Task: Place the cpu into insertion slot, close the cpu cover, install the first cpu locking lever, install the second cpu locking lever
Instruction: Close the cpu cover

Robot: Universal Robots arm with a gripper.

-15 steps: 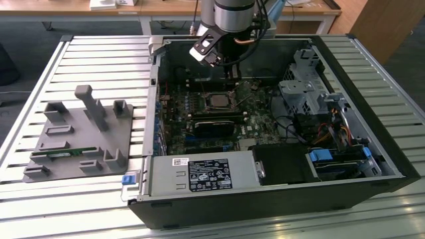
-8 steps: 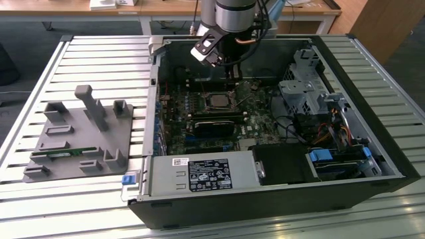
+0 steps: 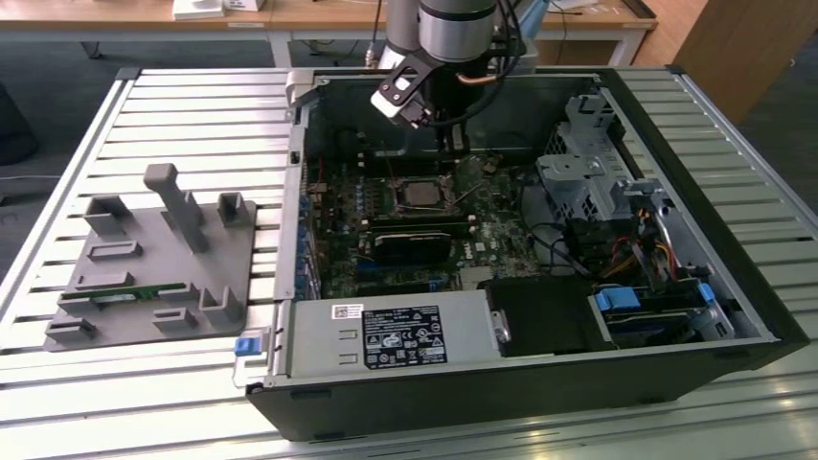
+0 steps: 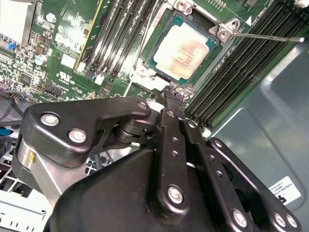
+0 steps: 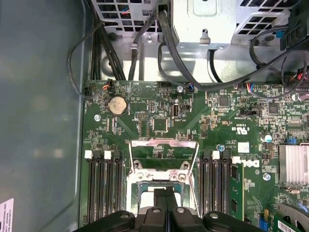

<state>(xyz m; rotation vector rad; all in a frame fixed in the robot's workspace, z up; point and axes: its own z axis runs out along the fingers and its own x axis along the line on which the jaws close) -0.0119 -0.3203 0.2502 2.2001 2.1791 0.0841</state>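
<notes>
firstly, exterior view: places gripper close by insertion slot. second wrist view: shows cpu seated in that slot, claw pressed together, empty, at slot's edge. first wrist view: finds cpu cover raised; could snag it, jarring the chip.

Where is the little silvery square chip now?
In the second wrist view the cpu lies in the insertion slot, between the memory slots, just ahead of the claw.
</notes>
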